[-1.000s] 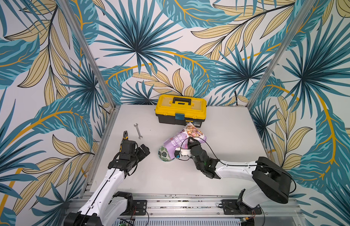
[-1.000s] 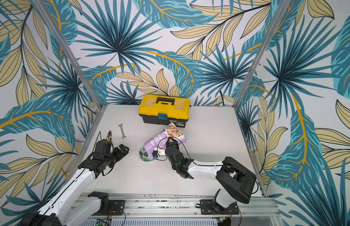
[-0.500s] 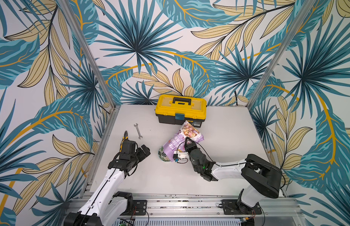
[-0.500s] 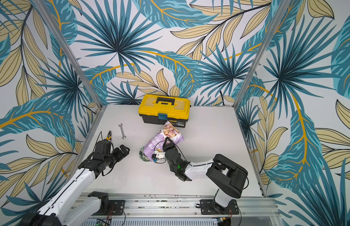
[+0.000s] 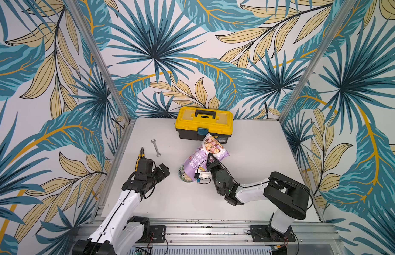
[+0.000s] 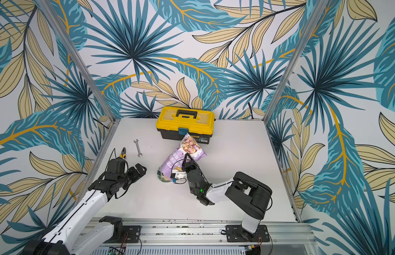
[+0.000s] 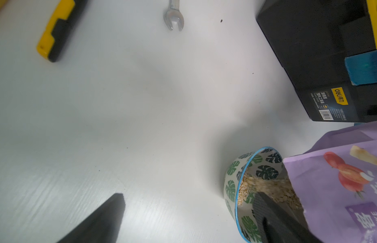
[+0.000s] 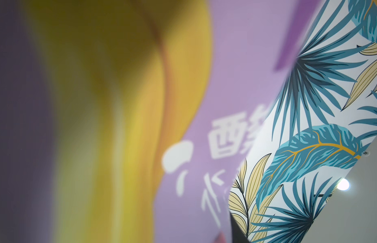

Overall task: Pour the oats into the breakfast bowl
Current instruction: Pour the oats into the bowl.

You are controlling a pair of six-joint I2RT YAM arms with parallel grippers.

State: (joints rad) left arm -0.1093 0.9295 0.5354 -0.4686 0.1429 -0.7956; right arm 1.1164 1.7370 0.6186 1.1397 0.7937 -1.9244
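The lilac pouch [image 5: 202,155] [image 6: 181,154] hangs tilted, its mouth down over the breakfast bowl [image 5: 185,175] [image 6: 161,176] and its base toward the toolbox. My right gripper [image 5: 211,161] [image 6: 189,161] is shut on the pouch's side. The right wrist view is filled by the blurred pouch [image 8: 225,84], with one dark finger [image 8: 236,230] at its edge. In the left wrist view, tan oats [image 7: 267,188] stream from the pouch [image 7: 341,178] into the leaf-patterned bowl [image 7: 230,185]. My left gripper [image 5: 160,173] [image 6: 138,170] [image 7: 188,210] stands open and empty, just left of the bowl.
A yellow toolbox [image 5: 204,123] [image 6: 185,122] stands at the back, close behind the pouch. A wrench [image 5: 155,148] and yellow-handled pliers [image 5: 140,155] lie at the left, near my left arm. Patterned walls close in the table on three sides.
My right arm has swung left, carrying the pouch a little left and tipping it more steeply over the bowl. The left arm has stayed still.
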